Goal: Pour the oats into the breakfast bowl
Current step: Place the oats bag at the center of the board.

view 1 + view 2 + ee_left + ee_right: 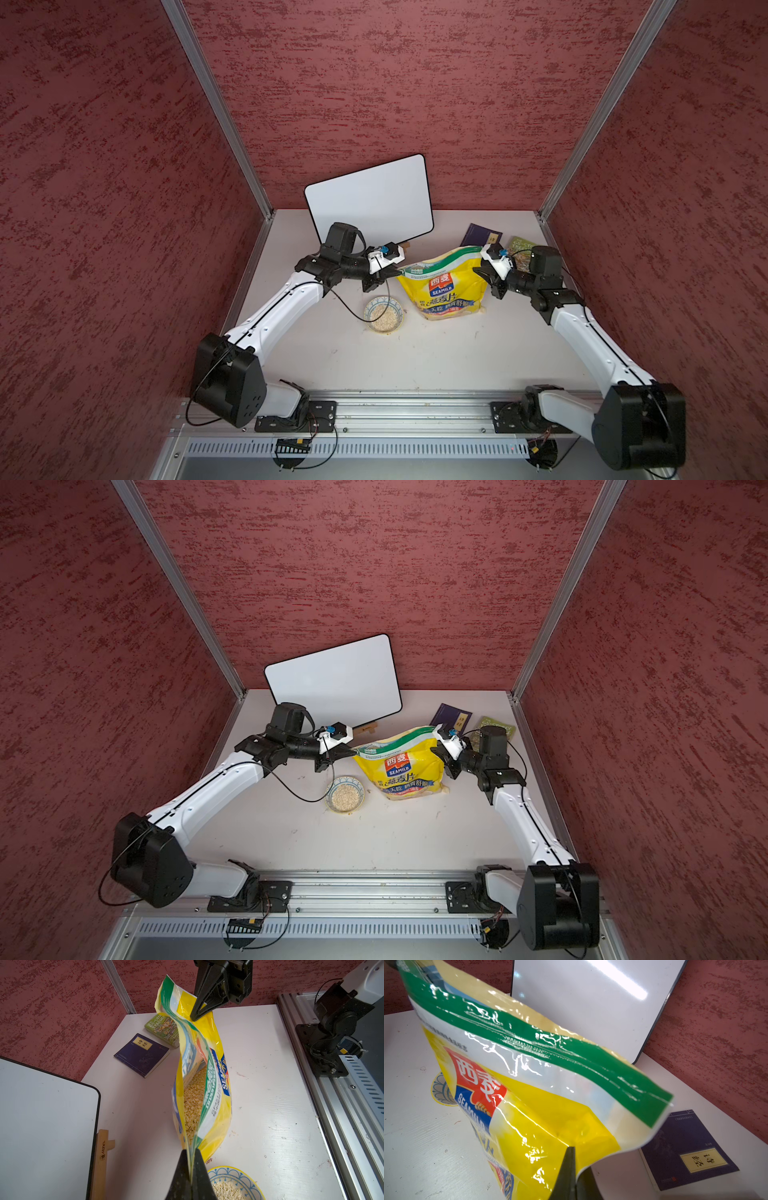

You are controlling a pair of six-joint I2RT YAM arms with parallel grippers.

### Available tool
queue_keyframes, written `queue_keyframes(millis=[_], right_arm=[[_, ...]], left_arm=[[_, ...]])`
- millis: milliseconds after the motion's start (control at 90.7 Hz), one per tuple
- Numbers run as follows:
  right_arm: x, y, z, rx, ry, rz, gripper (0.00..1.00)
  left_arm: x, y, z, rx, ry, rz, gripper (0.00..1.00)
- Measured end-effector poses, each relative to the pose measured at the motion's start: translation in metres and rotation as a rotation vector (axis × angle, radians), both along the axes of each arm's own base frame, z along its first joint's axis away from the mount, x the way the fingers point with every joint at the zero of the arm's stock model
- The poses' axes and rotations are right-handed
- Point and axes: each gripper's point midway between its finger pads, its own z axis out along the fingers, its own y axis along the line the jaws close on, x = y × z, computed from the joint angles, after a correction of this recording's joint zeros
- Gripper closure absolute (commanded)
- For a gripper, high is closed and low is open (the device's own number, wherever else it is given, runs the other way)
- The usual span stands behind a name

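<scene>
Nearest the camera head, an aluminium rail (415,405) carries both arm bases along the front edge of the white bench (436,361). Further in, towards the left arm's side, the breakfast bowl (401,315) stands on the bench with a shallow heap of oats (381,321) in it. The yellow oat bag (442,291) stands upright just beside the bowl, with a narrow gap between them in both top views. The left wrist view looks down through the bag's slit-like open mouth at more oats inside. The left hand (190,1152) is clamped on the corner of the bag's green-and-white top edge on the bowl's side. The right hand (574,1167) is pinched shut on the bag's opposite side edge, just below the top band, so the mouth is drawn out between the two. Behind the bag, near the far right corner, a dark blue book (478,235) with a yellow title label lies flat. A green paperback (164,1029) lies just beside it. Farthest back, a blank whiteboard (370,199) leans on a wooden stand (101,1159) in front of the red textured wall (395,83).
</scene>
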Motion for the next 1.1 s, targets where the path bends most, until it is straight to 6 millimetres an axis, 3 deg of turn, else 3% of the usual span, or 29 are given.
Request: queue_keyframes(millis=[132,298,375,573,650,837,992,1102], right_arm=[[-0.001,-0.005,0.006,-0.005,-0.023,-0.010,1.00],[-0.011,-0.002,0.029,0.011,-0.095,0.015,1.00],[-0.015,-0.002,0.038,0.022,-0.120,0.020,0.92],[-0.024,-0.004,0.062,0.054,-0.171,0.032,0.53],[-0.028,-0.001,0.075,0.056,-0.200,0.056,0.31],[-0.045,0.017,0.106,0.016,-0.257,0.145,0.04],[-0.060,0.050,0.130,-0.071,-0.312,0.281,0.02],[-0.058,0.064,0.125,-0.158,-0.289,0.343,0.04]], left_arm=[[-0.011,-0.002,0.011,-0.003,0.000,0.012,1.00],[-0.021,0.004,0.030,-0.029,0.003,0.062,1.00],[-0.022,0.004,0.033,-0.037,0.014,0.075,1.00],[-0.026,-0.010,0.016,0.009,0.046,0.067,1.00],[-0.024,-0.013,0.013,0.011,0.040,0.067,1.00],[-0.025,-0.018,0.016,0.009,0.018,0.063,1.00],[-0.025,-0.019,0.016,0.012,0.002,0.059,1.00],[-0.027,-0.017,0.014,0.005,-0.016,0.063,1.00]])
